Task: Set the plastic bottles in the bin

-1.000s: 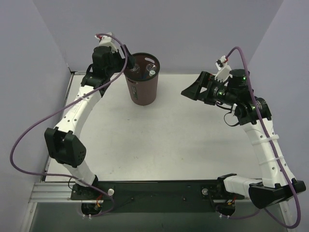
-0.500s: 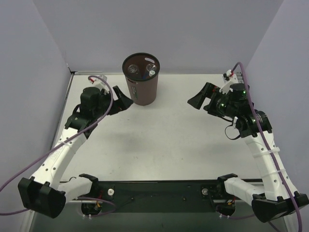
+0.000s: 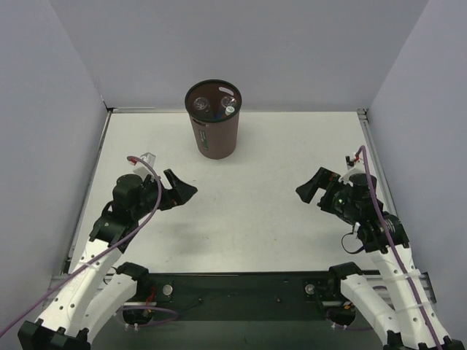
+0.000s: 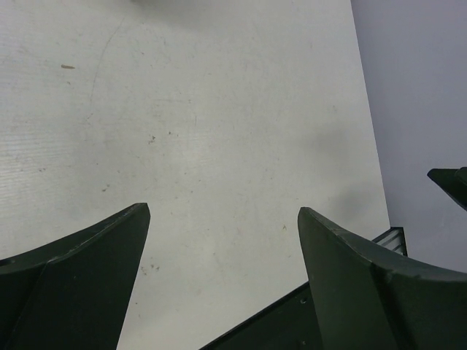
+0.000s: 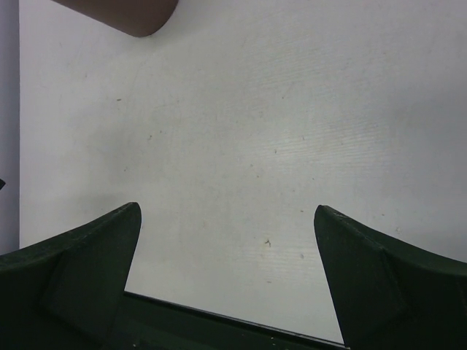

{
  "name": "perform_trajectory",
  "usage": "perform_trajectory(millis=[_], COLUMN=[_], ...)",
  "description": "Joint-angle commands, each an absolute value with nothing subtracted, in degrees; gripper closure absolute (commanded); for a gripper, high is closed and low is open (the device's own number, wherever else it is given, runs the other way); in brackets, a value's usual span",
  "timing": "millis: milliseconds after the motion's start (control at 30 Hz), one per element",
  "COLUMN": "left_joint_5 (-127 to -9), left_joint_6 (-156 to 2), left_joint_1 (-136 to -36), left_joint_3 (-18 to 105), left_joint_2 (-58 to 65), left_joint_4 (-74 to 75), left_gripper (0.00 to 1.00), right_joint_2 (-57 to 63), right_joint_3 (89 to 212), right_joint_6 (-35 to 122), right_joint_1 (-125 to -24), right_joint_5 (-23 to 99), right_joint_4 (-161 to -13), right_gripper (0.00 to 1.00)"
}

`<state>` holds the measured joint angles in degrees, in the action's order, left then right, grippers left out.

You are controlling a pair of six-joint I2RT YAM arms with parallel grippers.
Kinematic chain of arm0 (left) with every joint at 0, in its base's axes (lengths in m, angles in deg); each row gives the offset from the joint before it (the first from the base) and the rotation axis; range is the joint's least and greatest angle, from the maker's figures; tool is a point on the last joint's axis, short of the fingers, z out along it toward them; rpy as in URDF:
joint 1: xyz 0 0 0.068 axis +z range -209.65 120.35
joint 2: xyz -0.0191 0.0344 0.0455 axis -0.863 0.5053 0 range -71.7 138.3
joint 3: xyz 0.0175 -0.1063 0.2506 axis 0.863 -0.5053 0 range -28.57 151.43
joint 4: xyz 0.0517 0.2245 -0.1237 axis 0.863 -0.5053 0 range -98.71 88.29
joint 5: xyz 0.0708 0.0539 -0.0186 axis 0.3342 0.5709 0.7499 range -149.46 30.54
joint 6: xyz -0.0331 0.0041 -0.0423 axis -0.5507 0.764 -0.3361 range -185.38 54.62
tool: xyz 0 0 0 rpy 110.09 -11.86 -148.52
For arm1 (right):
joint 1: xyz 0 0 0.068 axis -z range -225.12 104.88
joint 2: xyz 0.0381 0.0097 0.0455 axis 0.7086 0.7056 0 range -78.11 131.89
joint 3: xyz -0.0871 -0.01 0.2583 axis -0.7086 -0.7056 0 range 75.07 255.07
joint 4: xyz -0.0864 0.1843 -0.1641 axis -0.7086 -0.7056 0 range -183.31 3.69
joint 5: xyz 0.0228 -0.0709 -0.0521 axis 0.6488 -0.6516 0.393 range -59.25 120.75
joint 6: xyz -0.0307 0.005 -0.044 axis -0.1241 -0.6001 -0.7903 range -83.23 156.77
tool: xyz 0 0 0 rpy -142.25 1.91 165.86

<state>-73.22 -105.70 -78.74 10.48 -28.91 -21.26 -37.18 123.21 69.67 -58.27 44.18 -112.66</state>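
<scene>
one bin (image 3: 214,138), three plastic bottles (image 3: 228,101) inside

Bright even light fr above, soft shadows, 3 views sharp.

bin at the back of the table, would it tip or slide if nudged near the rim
The bin probably tips fairly easily: it is tall and tapers to a narrower base. It is likely light, holding only small plastic bottles. On the smooth white table, a low push would more likely slide it.
</scene>
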Motion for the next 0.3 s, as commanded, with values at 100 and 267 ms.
perform_trajectory(millis=[100, 267], left_joint_5=[-72.9, -72.0], left_joint_6=[-105.2, -106.4], left_joint_1=[-78.8, -78.8], left_joint_3=[10.5, 11.2], left_joint_2=[-36.6, -41.3], left_joint_4=[-22.5, -27.1], left_gripper=[0.06, 0.06], right_joint_2=[-43.0, -43.1], right_joint_3=[119.8, 120.4], right_joint_6=[67.1, 66.0], right_joint_1=[-58.0, -58.0], right_joint_5=[43.1, 44.4], right_joint_4=[-109.6, -111.4], right_gripper=[0.00, 0.01])
